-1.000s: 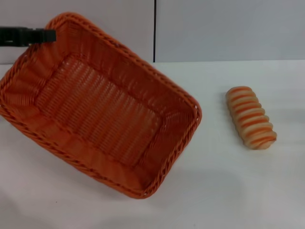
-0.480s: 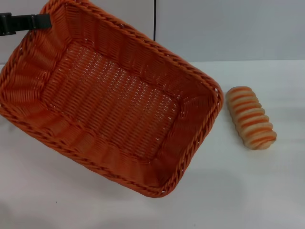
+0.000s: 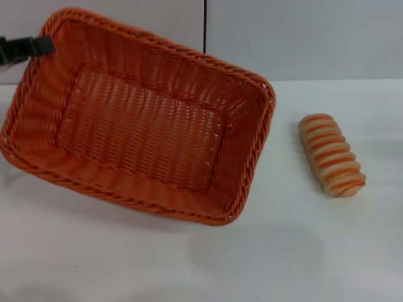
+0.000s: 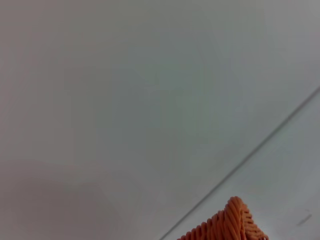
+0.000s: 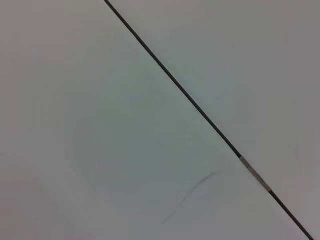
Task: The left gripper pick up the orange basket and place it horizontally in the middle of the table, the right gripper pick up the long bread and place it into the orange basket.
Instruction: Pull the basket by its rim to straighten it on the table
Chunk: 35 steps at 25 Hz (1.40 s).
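Observation:
The orange basket (image 3: pixel 141 126) hangs tilted over the left half of the white table (image 3: pixel 315 251), its open side facing me and its shadow on the tabletop beneath it. My left gripper (image 3: pixel 45 45) shows as black fingers at the basket's far left corner, shut on the braided rim. A bit of that rim (image 4: pixel 227 227) also shows in the left wrist view. The long bread (image 3: pixel 332 155) lies on the table to the right of the basket, striped side up, apart from it. My right gripper is out of view.
A grey wall with a dark vertical seam (image 3: pixel 204 25) stands behind the table. The right wrist view shows only pale surface crossed by a dark line (image 5: pixel 200 112). Bare tabletop lies in front of the basket and around the bread.
The basket has swung in the left gripper's hold, its right end turning away from me so its long side lies closer to level. The gripper has shifted slightly left. The bread has not moved.

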Available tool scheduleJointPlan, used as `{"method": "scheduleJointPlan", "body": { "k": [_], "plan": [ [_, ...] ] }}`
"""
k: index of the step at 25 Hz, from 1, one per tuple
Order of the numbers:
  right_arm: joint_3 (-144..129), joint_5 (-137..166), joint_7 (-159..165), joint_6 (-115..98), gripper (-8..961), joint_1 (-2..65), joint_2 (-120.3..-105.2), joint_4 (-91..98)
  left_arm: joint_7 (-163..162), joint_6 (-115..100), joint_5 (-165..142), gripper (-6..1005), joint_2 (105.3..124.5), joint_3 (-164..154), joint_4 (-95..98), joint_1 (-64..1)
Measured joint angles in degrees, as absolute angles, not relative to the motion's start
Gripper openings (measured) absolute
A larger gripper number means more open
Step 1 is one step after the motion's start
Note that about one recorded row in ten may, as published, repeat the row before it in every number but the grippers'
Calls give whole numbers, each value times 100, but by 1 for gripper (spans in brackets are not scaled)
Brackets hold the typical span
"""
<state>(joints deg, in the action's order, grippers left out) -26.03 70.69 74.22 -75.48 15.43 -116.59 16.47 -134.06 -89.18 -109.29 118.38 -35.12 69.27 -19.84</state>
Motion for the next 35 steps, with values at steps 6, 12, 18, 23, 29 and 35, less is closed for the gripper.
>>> {"method": "scheduleJointPlan", "body": {
  "k": [6,12,18,23,29,35],
  "plan": [
    [-2610,7082,7419,-7388,541,1602,-11626,1643,-13101,-8578,-10884,188,11816,-3551,6237,-1900],
    [-2619,7145,7427,-7256,548,1665,-11593,1656,-12991,-8483,-10863,190,11825,-3582,6005,-1724],
    [-2619,7176,7451,-7126,554,1749,-11564,1637,-12905,-8453,-10857,192,11823,-3577,5739,-1625],
    [-2619,7290,7452,-7008,560,1852,-11556,1634,-12792,-8381,-10855,194,11843,-3697,5586,-1617],
    [-2619,7306,7461,-6940,566,1939,-11554,1634,-12511,-8288,-10811,195,11856,-3781,5182,-1634],
    [-2619,7306,7463,-6925,573,1965,-11557,1635,-12276,-8220,-10691,197,11856,-3816,4953,-1646]
  ]
}}
